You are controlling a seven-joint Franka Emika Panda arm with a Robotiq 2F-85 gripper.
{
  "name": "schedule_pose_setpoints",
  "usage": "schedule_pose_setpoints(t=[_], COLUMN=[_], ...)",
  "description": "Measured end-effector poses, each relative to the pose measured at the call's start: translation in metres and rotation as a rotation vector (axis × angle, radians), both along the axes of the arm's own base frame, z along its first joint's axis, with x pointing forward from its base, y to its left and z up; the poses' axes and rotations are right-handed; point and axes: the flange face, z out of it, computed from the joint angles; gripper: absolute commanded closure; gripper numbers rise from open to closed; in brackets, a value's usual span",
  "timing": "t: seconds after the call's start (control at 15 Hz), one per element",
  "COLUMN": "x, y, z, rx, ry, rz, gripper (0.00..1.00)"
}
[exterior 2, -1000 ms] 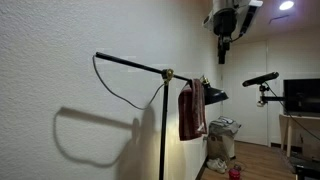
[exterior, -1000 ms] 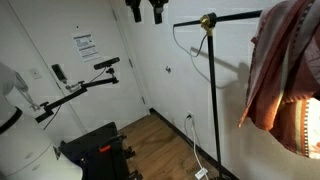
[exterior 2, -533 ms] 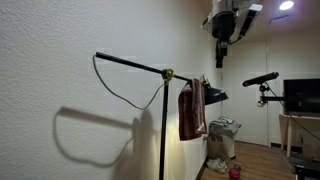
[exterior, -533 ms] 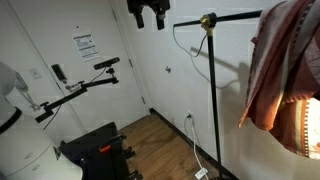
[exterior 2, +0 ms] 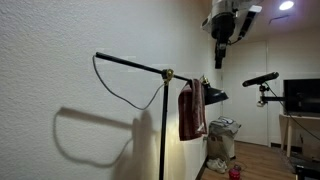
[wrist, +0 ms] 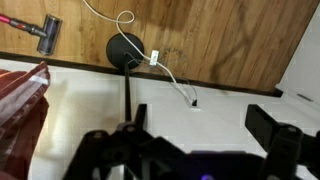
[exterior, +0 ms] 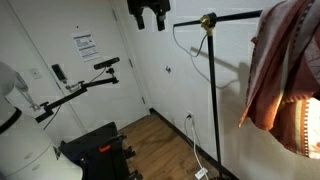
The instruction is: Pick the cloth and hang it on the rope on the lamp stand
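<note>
The lamp stand shows in both exterior views: a thin black pole (exterior: 213,100) (exterior 2: 163,130) with a brass joint (exterior: 208,21) and a horizontal bar (exterior 2: 130,63). The rope (exterior 2: 135,102) droops in a thin dark loop under the bar. The rust-red cloth (exterior: 285,70) (exterior 2: 192,110) hangs limp from the bar's far end; whether it rests on the bar or the rope I cannot tell. My gripper (exterior: 148,12) (exterior 2: 219,58) is high up, apart from the cloth. In the wrist view the gripper (wrist: 200,125) is open and empty above the stand's round base (wrist: 126,50), with the cloth (wrist: 20,110) at the left.
A black jointed arm with a small camera (exterior: 80,88) (exterior 2: 262,78) stands nearby. A black seat-like unit (exterior: 95,150) is on the wooden floor. A white cable (wrist: 175,80) runs to a wall socket (exterior: 190,116). A desk with a monitor (exterior 2: 300,100) stands at the back.
My gripper has shifted slightly toward the stand's bar and stays open. The cloth and stand have not moved.
</note>
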Motion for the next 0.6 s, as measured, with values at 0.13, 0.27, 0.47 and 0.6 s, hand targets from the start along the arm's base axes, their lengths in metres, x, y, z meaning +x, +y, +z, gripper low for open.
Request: schedule_pose_setpoints(t=[0.13,0.27,0.47,0.6], x=[0.007,0.011,0.008,0.002], y=[0.003,0.013,0.028,0.032], z=[-0.001,-0.013,-0.043,-0.066], rx=[-0.038,-0.086,-0.178,-0.249], ry=[-0.081,-0.155,-0.235,-0.268], rz=[-0.074,-0.142,-0.247,-0.320], gripper=[0.00,0.00,0.00,0.00])
